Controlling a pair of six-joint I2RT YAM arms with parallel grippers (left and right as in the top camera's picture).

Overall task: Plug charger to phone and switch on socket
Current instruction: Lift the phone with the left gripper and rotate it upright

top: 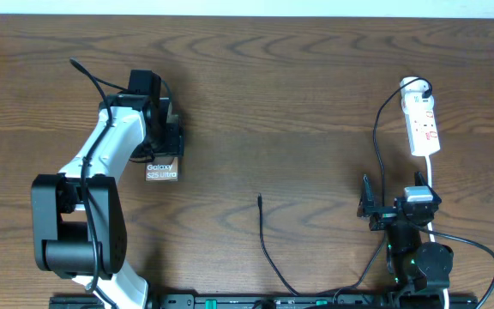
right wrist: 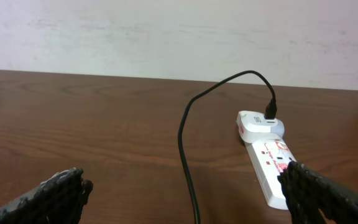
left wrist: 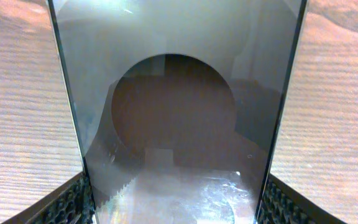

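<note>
While the left arm (top: 108,148) rose from its base at the near left and reached away over the worktop (top: 298,103), its white links were bent at the elbow and its wrist hung above the phone (top: 162,170).

Left claw (left wrist: 179,205): closed to the width of the phone, ribbed fingers (left wrist: 73,202) against its two long edges. The glass filled the gap between them and showed a dark round reflection. Seen from overhead, the end lettered "Galaxy S25 Ultra" projected from the claw toward the near edge. Whether it touched the wood could not be told.

Right arm (top: 418,257): folded low over its base at the near right, wrist facing the far wall (right wrist: 166,31).

Right claw (right wrist: 188,186): spread wide, holding nothing.

Socket (top: 424,124): a white strip with red marks, lying flat at the far right, ahead of the right claw. A white adapter (right wrist: 260,124) sat at its far end with the charger (top: 260,206) plugged in. The thin black cable ran back past the right arm to the near edge. From there it curved up to a loose tip on the worktop between the two arms, well apart from the phone.

Surface: dark brown wood with marked grain.

Background: a plain pale wall along the far edge.
</note>
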